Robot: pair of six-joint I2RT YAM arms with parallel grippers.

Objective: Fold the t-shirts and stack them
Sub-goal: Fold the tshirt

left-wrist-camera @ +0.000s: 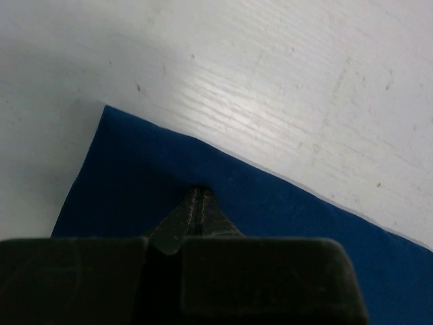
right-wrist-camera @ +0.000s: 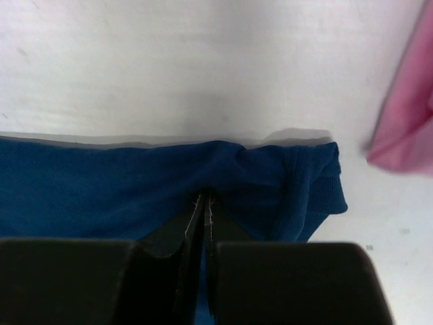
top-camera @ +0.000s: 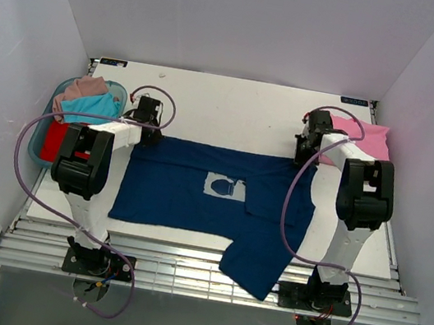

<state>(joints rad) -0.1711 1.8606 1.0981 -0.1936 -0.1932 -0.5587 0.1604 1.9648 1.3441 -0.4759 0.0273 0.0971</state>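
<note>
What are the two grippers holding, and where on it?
Both pinch the navy t-shirt at its far edge: left gripper near its left corner, right gripper beside the bunched right end.

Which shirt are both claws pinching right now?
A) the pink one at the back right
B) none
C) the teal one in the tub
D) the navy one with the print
D: the left gripper and the right gripper are each shut on the far edge of the navy t-shirt.

Bright even overhead light, soft shadows, wrist views blurred up close
</note>
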